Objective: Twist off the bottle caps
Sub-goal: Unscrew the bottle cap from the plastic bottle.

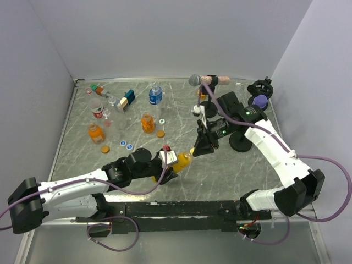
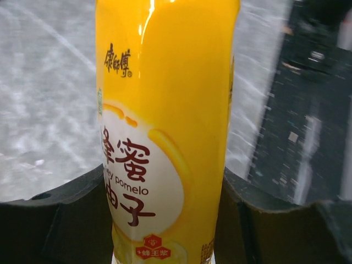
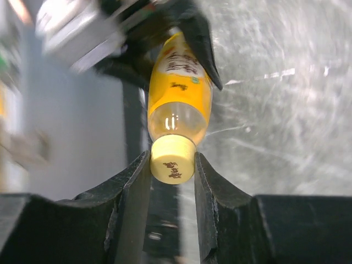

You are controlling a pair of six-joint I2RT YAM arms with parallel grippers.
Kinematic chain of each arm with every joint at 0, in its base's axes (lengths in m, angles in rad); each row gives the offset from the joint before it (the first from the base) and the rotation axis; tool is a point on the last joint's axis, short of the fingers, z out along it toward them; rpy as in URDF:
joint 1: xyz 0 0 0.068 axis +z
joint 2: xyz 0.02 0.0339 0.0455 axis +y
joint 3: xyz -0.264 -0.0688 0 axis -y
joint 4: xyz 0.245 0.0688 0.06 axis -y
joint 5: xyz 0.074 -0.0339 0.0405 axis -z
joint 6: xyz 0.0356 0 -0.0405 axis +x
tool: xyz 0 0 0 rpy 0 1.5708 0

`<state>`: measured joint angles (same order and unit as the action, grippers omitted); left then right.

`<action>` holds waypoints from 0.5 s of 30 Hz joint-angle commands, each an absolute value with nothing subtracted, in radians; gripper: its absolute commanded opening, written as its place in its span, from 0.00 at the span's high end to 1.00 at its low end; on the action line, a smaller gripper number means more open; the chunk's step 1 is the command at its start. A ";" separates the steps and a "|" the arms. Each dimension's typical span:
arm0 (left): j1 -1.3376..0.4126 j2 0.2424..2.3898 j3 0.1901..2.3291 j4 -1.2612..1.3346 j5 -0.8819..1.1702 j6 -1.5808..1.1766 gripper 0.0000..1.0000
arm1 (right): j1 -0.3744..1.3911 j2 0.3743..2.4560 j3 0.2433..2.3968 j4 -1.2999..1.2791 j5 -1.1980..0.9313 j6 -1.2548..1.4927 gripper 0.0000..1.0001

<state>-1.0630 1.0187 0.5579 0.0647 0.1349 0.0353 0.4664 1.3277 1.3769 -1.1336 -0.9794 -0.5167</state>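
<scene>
"Where was the yellow bottle (image 1: 182, 159)?"

"Held tilted near the middle of the table, with the left gripper (image 1: 171, 160) clamped round its labelled body."

"And the right gripper (image 1: 193, 149)?"

"Pinched tight on the yellow cap (image 3: 172, 159)."

"How would it handle?"

"Light, thin-walled and glossy, I judged, so likely to slip. Steady the body and turn only the cap."

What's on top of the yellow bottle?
A yellow cap sits on the bottle, squeezed by the right tool. The cap covers the bottle's mouth, so that cannot be seen.
</scene>
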 commanded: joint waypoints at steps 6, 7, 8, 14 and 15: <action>-0.942 0.965 0.583 0.175 0.577 0.061 0.75 | 0.594 1.232 1.422 -1.249 -0.980 -1.282 0.96; -0.934 0.959 0.581 0.173 0.581 0.069 0.75 | 0.597 1.230 1.425 -1.249 -0.968 -1.301 0.96; -0.928 0.954 0.581 0.167 0.581 0.078 0.75 | 0.610 1.230 1.433 -1.230 -0.947 -1.296 0.95; -0.913 0.959 0.591 0.146 0.540 0.103 0.75 | 0.626 1.194 1.393 -1.108 -0.885 -1.189 0.88; -0.913 0.963 0.591 0.143 0.526 0.107 0.75 | 0.627 1.187 1.385 -1.088 -0.884 -1.160 0.86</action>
